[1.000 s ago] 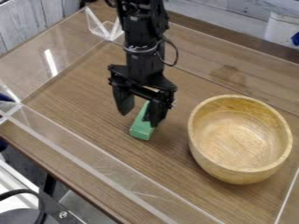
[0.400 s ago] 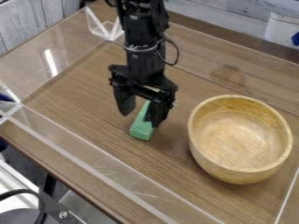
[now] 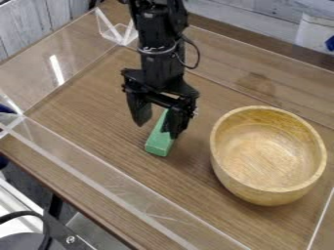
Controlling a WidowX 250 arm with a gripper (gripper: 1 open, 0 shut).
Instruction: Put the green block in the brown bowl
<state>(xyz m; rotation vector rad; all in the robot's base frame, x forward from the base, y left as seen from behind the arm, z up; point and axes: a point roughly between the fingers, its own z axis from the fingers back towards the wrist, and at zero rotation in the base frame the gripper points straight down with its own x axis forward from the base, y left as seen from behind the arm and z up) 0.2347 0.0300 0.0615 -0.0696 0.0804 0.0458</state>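
Note:
The green block lies flat on the wooden table, its long side running from near to far. My gripper hangs straight down over the block's far end, open, with one finger on each side of it and the tips close to the table. The fingers do not pinch the block. The brown bowl stands to the right of the block, upright and with nothing in it.
Clear plastic walls fence the work area, with one low wall along the near edge and one on the left. The arm rises behind the gripper toward the back of the table.

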